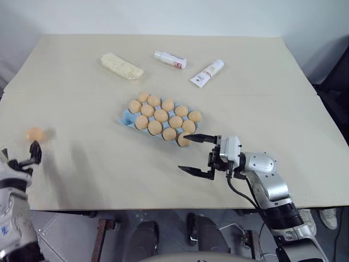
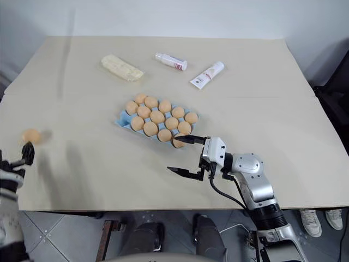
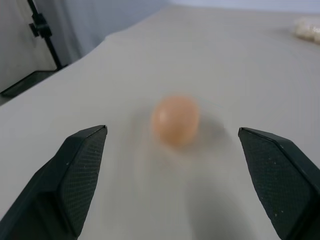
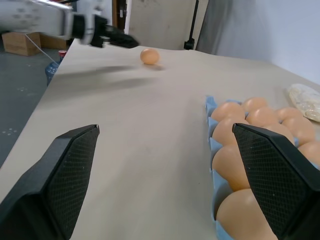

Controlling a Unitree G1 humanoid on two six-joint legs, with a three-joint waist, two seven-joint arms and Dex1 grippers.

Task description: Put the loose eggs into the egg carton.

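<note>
One loose egg (image 1: 35, 133), light orange-tan, lies on the beige table near its left edge. My left gripper (image 1: 24, 158) is open just short of it; in the left wrist view the egg (image 3: 175, 120) sits on the table ahead, between the two spread fingers, untouched. The light blue egg carton (image 1: 126, 116) stands mid-table, its cups filled with several eggs. In front of the carton's near right corner my right gripper (image 1: 182, 153) is open and empty, one fingertip (image 1: 188, 137) beside the corner egg.
A pale yellow wrapped block (image 1: 121, 66) and two white tubes (image 1: 170, 59) (image 1: 207, 72) lie at the back of the table. The table's front edge (image 1: 136, 208) runs just below both grippers, and its left edge is close to the loose egg.
</note>
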